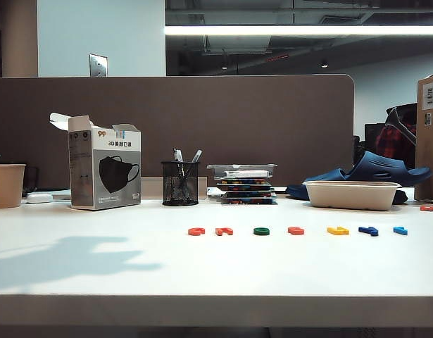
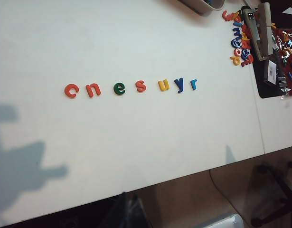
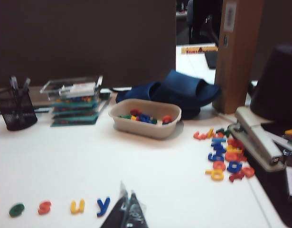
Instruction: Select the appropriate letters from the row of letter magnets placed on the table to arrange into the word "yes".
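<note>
Here, seven tiny flat plastic letter magnets lie in a row on the wide plain white table (image 1: 96,282), spelling c, n, e, s, u, y, r. Using the green rounded "e" (image 2: 119,88) as landmark: the red "s" (image 2: 141,86) sits just beside it, and the dark blue "y" (image 2: 179,84) two letters beyond. The right gripper (image 3: 127,202) hovers well above the table, tips pressed together, holding nothing. The left gripper is also closed, holding nothing. Risk: closely spaced neighbours, so the yellow "u" (image 2: 164,85) could be nudged or grabbed by mistake.
</note>
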Action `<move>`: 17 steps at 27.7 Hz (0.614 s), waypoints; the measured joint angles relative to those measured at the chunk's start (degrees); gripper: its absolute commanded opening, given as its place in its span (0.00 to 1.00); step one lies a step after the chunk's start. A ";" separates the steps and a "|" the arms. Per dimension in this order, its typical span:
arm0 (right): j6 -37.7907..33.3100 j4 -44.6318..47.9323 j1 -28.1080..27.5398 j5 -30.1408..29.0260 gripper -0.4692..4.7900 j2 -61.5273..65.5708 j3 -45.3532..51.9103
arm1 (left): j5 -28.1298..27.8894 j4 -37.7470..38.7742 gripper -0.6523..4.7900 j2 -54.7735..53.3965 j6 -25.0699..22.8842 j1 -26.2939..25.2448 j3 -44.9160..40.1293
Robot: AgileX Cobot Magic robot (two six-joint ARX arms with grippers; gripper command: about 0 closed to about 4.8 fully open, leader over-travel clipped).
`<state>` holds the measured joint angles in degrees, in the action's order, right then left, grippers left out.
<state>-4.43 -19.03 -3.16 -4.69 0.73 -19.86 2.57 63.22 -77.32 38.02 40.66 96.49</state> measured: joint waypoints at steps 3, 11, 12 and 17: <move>0.02 -2.01 0.00 0.04 0.09 1.95 -4.04 | 0.00 0.00 0.11 0.00 0.00 0.00 0.00; 0.00 -7.78 0.00 0.09 0.09 14.40 -13.77 | 0.00 0.00 0.11 0.00 0.00 0.00 0.00; 0.00 -7.78 0.00 0.09 0.09 16.48 -15.28 | 0.00 0.00 0.11 0.00 0.00 0.00 0.00; 0.00 -8.63 0.02 -0.44 0.09 26.27 -22.21 | 0.00 0.00 0.11 0.00 0.00 0.00 0.00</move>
<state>-4.43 -27.66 -3.14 -5.13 27.00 -42.06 2.57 63.22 -77.32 38.02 40.66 96.49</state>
